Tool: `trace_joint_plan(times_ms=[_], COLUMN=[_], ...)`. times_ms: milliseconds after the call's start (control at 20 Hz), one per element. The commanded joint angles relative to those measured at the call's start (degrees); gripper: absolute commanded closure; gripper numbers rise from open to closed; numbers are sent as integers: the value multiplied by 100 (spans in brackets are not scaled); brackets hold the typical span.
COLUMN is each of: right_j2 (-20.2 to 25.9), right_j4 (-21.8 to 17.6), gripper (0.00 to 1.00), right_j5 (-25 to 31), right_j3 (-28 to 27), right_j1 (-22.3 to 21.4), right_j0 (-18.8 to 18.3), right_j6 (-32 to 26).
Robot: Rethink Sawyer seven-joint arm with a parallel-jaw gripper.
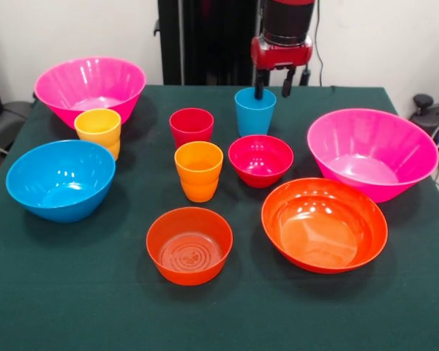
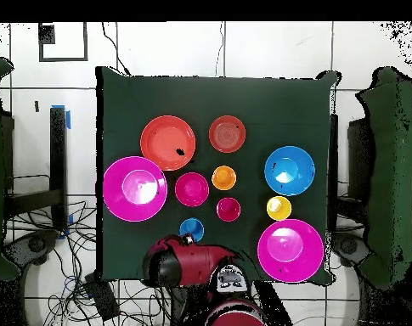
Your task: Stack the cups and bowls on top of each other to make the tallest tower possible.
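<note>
Going left to right across the front view, a large pink bowl (image 1: 90,87) is sitting at the far left of the green table (image 1: 73,292), and the medium blue bowl (image 1: 61,179) is resting nearer the camera, below it. The yellow cup (image 1: 99,130) is standing upright between them, just in front of the pink bowl. Toward the middle, the red cup (image 1: 191,126) is standing behind the orange cup (image 1: 198,170), and the small orange bowl (image 1: 189,244) is lying in front of both, a ring pattern showing on its floor. No writing or brand mark is showing on any piece.

The blue cup (image 1: 254,110) is standing upright at the far middle. The gripper (image 1: 271,89) is hanging right over its rim, fingers parted a little, one finger inside the cup and the other outside its wall. The small crimson bowl (image 1: 260,159) is sitting just in front of that cup. To the right, the wide orange bowl (image 1: 324,224) is lying near the camera, its rim overlapping the second pink bowl (image 1: 372,152) behind it.

In the overhead view the arm (image 2: 192,263) is reaching over the blue cup (image 2: 191,228).
</note>
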Motion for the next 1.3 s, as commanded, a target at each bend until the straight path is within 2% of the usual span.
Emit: trace_joint_plan(times_ms=[50, 600, 700, 750, 1200, 1300], right_j2=[570, 360, 311, 288, 248, 224], right_j4=[-168, -163, -149, -125, -97, -81], gripper=[0, 0, 0, 100, 100, 100], right_j5=[-719, -966, -842, -774, -679, -766], right_j3=[58, -80, -120, -117, -137, -138], right_j1=[469, 728, 716, 711, 661, 505], right_j0=[-6, 148, 213, 231, 269, 285], right_j6=[1025, 930, 864, 860, 845, 885])
